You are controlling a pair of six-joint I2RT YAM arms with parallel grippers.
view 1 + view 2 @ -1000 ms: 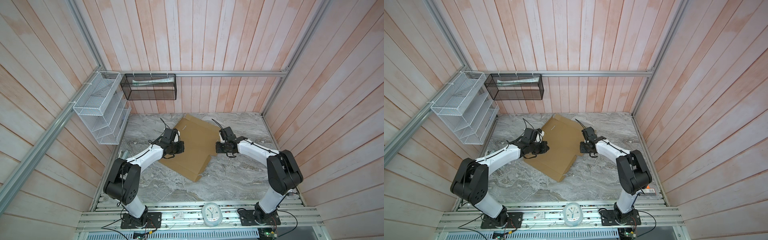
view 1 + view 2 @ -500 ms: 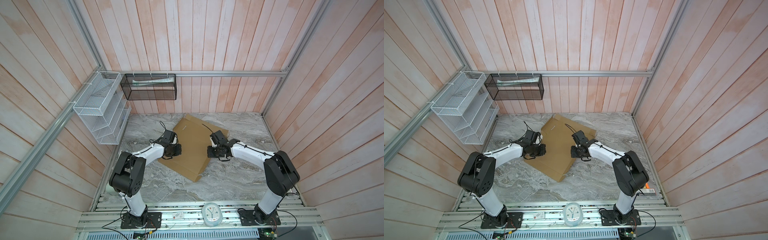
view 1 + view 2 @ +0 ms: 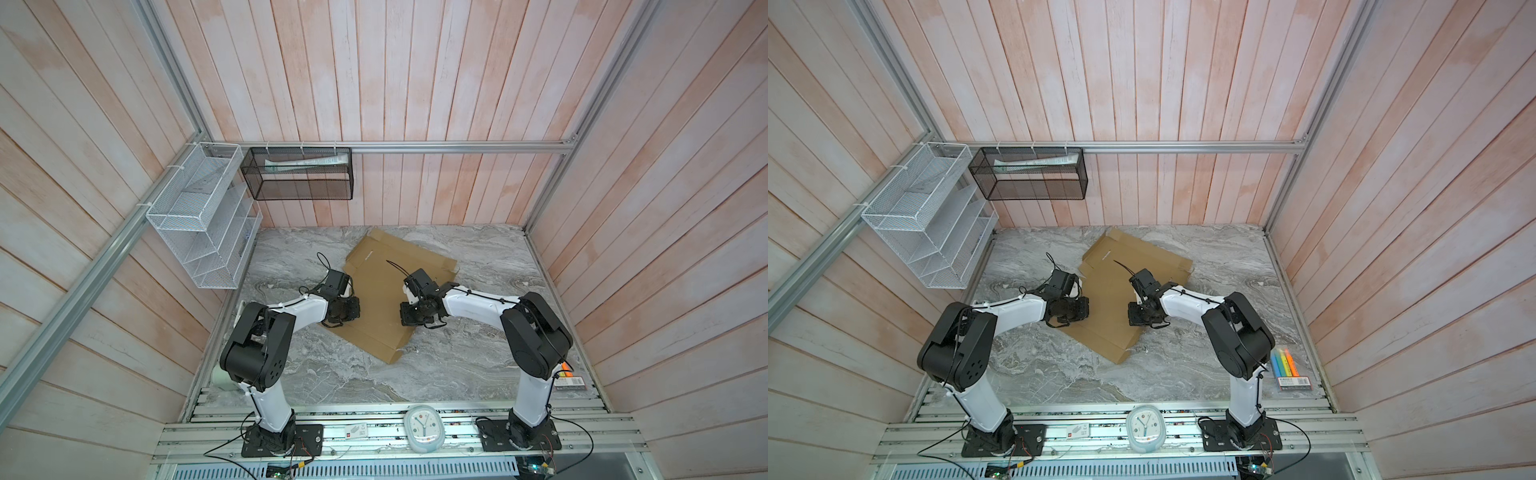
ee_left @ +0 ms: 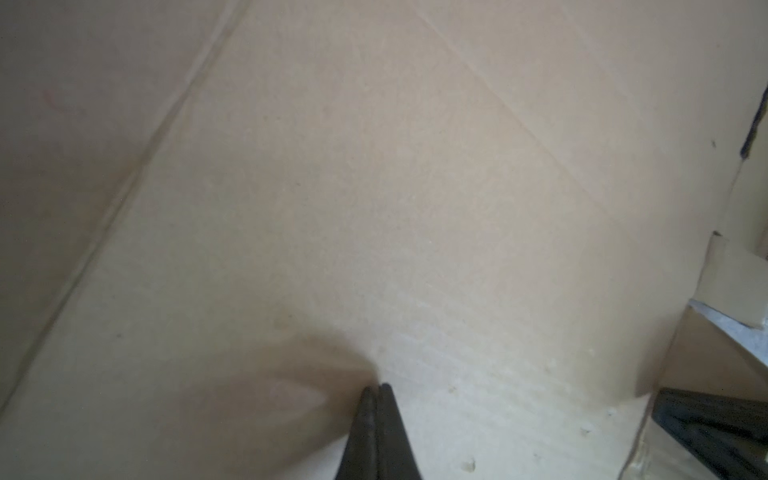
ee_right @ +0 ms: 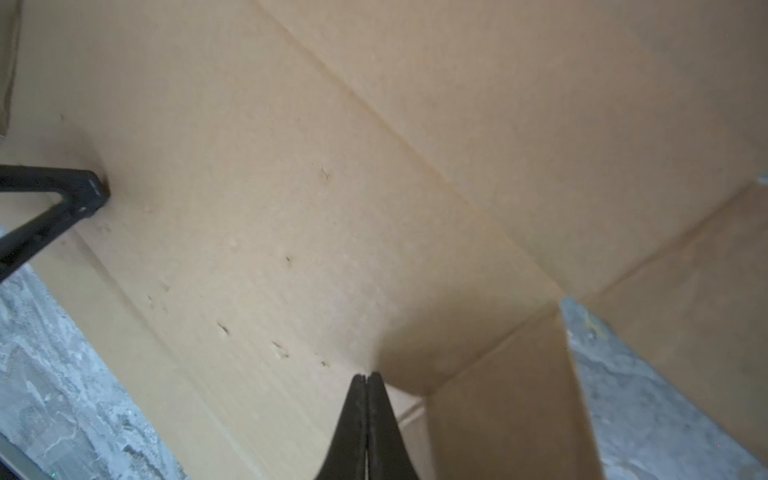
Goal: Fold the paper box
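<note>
The paper box (image 3: 380,291) lies as an unfolded brown blank in the middle of the marbled tabletop (image 3: 332,374). One corner points toward the lower centre of both top views, and the blank has not shifted over the last second. What has changed is the arms. Just beyond that near corner, the right tool (image 3: 409,319) has come in from the blank's right-hand edge onto the main panel. The left tool (image 3: 348,311) has slid a little nearer along the left side, so the two now face each other across the panel, well apart. Both wrist views show the jaws pressed together with nothing between them, tips down against the cardboard. The right tool's tips sit just beside a crease where a side flap meets the panel. Farther back, the far flaps (image 3: 399,249) lie flat with neither tool on them. No wall looks raised yet. The closed tips seem set to pin the base while a crease is worked, so folding is probably only starting.
</note>
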